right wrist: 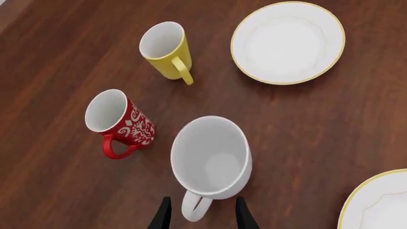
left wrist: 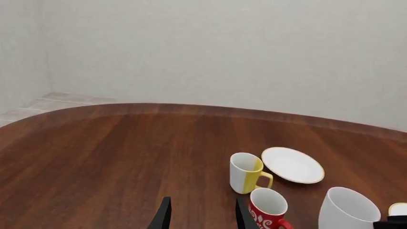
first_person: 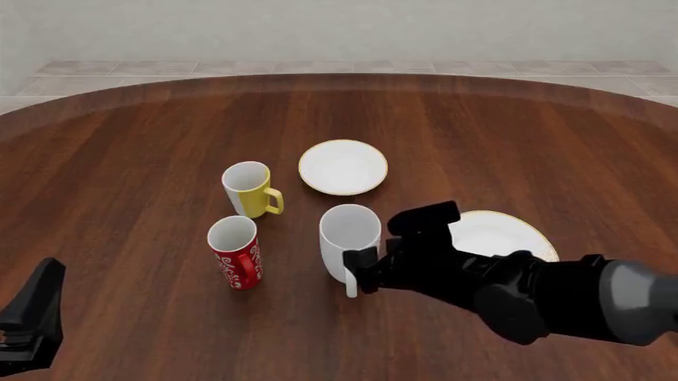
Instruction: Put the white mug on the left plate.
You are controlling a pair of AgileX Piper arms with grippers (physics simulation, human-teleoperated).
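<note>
The white mug [first_person: 350, 235] stands upright near the table's middle, its loop handle [right wrist: 194, 208] turned toward the arms' side. My right gripper [right wrist: 202, 215] is open, its two fingers on either side of that handle without touching it; in the front view the right gripper [first_person: 364, 270] sits low against the mug's near side. The left plate [first_person: 342, 167], white with a thin golden rim, lies beyond the mug and holds nothing. My left gripper [left wrist: 202, 217] is open and empty, far off at the front left corner [first_person: 32, 321]. The white mug [left wrist: 346, 210] and left plate [left wrist: 292, 164] also show in the left wrist view.
A yellow mug [first_person: 250, 189] stands left of the left plate, and a red mug with white swirls [first_person: 234, 254] is left of the white mug. A second gold-rimmed plate [first_person: 509, 230] lies to the right, partly behind my right arm.
</note>
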